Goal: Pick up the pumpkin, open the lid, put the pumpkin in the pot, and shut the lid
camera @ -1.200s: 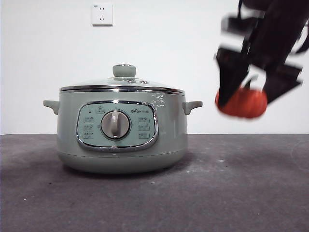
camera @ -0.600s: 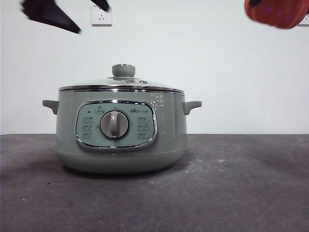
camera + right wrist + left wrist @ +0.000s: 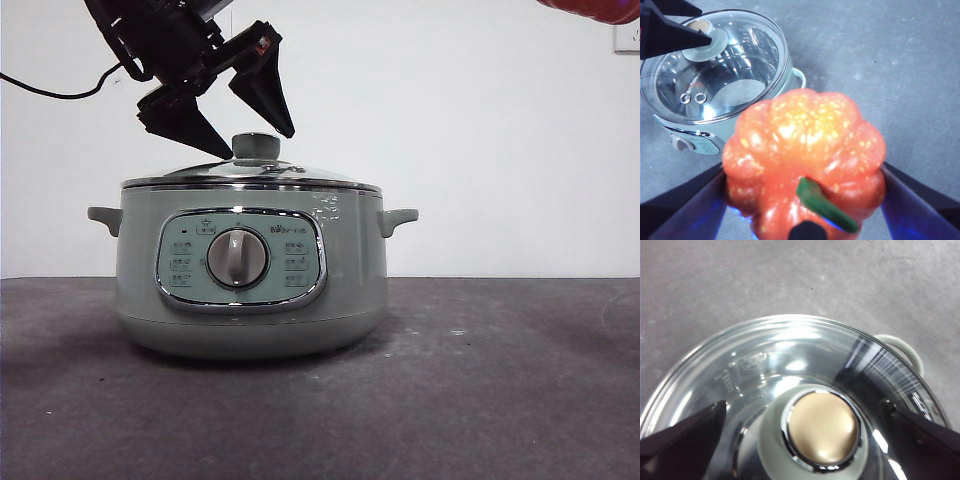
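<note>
Two claws, left claw [image 3: 262, 143] spread wide astride lid [image 3: 250, 178] knob, right claw [image 3: 805, 200] clamping pumpkin [image 3: 805, 160] high above table

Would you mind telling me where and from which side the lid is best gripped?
Grip the lid by its knob, coming down at a slant from the upper left. The knob stands upright at the centre, the one raised part of the shallow glass dome. The left end effector hangs open above it, one jaw to either side, so closing on the knob looks right.

Lid [image 3: 250, 174] on pot [image 3: 250, 270]; left gripper [image 3: 250, 135] above.
</note>
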